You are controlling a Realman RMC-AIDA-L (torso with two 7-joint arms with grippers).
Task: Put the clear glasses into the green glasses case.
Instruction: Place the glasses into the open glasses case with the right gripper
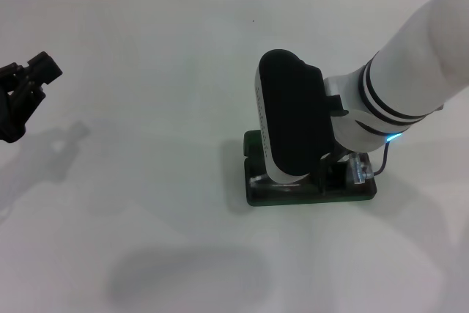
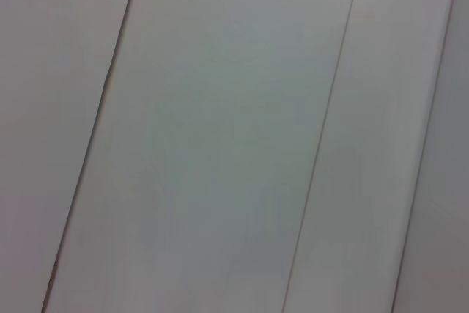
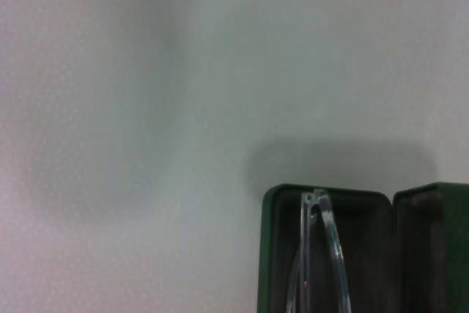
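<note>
Head view: right gripper (image 1: 338, 174) low over the open dark green hard clamshell glasses case (image 1: 258, 141) on the white surface (image 1: 146, 71), jaws' state can't tell, left gripper (image 1: 22, 93) parked far left, jaws nearly shut; right wrist view: transparent plastic glasses (image 3: 322, 254) arms show upright over the case's lining.

Lighting was bright, even; soft shadows lay lower centre on table (image 1: 146, 71); wrist views were blurred.
</note>
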